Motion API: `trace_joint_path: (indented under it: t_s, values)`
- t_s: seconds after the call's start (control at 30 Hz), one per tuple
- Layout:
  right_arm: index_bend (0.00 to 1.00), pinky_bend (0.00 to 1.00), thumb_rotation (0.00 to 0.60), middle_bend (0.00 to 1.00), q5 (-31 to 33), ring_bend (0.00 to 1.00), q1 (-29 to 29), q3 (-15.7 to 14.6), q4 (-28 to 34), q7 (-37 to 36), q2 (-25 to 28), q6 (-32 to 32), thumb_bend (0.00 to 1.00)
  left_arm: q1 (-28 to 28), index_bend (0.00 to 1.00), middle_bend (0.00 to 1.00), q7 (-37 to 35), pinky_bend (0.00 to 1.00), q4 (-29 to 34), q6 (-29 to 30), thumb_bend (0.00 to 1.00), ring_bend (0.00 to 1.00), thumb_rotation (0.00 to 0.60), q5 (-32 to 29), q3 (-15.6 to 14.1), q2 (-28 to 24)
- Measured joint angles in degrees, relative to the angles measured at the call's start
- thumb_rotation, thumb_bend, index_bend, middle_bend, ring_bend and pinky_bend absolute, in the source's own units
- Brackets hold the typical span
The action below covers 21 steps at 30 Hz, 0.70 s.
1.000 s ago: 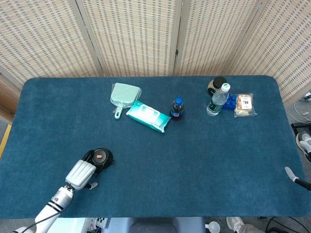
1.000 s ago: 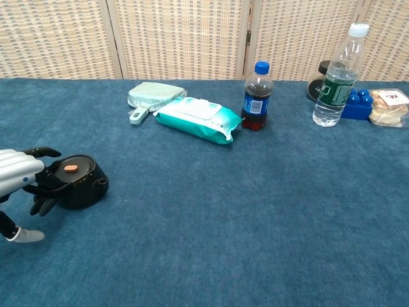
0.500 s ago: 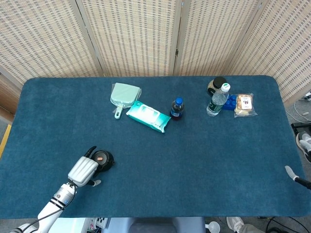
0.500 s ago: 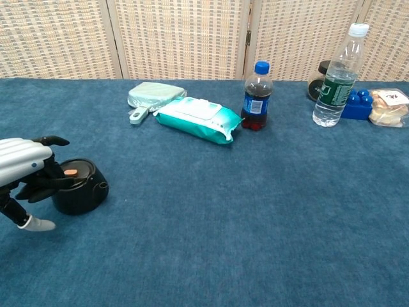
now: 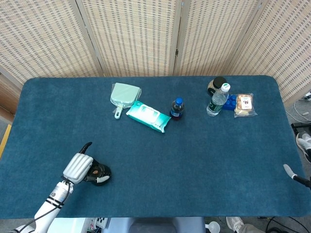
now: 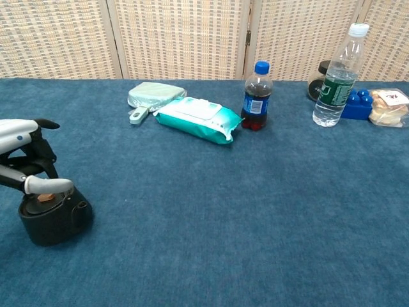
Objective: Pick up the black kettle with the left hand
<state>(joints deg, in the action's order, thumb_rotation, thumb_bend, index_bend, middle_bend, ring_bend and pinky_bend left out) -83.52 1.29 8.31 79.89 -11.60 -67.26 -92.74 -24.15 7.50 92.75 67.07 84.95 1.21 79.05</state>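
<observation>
The black kettle [image 5: 99,172] [image 6: 54,220], small and round with an orange knob on its lid, is at the table's front left. My left hand [image 5: 77,166] [image 6: 22,150] grips it from the left, with the thumb [image 6: 48,185] lying across the lid and the dark fingers curled at its top. Whether the kettle is off the cloth I cannot tell. Of my right hand [image 5: 291,174] only a grey fingertip shows at the right edge of the head view.
At the back stand a pale green dustpan [image 5: 124,94], a teal wipes pack [image 5: 148,116] and a small cola bottle [image 5: 177,108]. Back right are a water bottle [image 5: 217,100], a dark jar [image 5: 216,85], a blue block [image 5: 230,102] and a snack bag [image 5: 244,105].
My left hand closed over the kettle's top, and the hand rose a little as the kettle moved toward the table's front edge. The thumb now lies across the lid.
</observation>
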Motion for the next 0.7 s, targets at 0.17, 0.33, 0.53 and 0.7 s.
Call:
trace_joint_path:
  t_s: [0.17, 0.33, 0.53, 0.7]
  values:
    - [0.20, 0.16, 0.600, 0.28, -0.3, 0.14, -0.4, 0.0, 0.1, 0.2, -0.1, 0.4, 0.20, 1.2, 0.99, 1.00, -0.1, 0.02, 1.2, 2.0, 0.07, 0.85, 0.175, -1.7, 0.7, -0.5]
    - [0.20, 0.16, 0.600, 0.28, -0.4, 0.14, -0.7, -0.1, 0.2, 0.4, -0.1, 0.6, 0.20, 2.8, 1.00, 1.00, 0.5, 0.07, 2.2, 4.9, 0.07, 0.87, 0.205, -3.5, 1.9, -0.5]
    - [0.20, 0.16, 0.600, 0.28, -0.2, 0.14, -0.5, -0.1, 0.2, 0.3, -0.1, 0.5, 0.20, 3.5, 1.00, 1.00, 0.5, 0.10, 2.8, 6.4, 0.14, 0.87, 0.394, -4.6, 3.1, -0.7]
    - [0.20, 0.16, 0.600, 0.28, -0.1, 0.14, -0.3, -0.2, 0.3, 0.2, 0.0, 0.3, 0.20, 3.5, 1.00, 1.00, -0.3, 0.14, 2.3, 6.6, 0.17, 0.87, 0.515, -4.4, 3.6, -0.6]
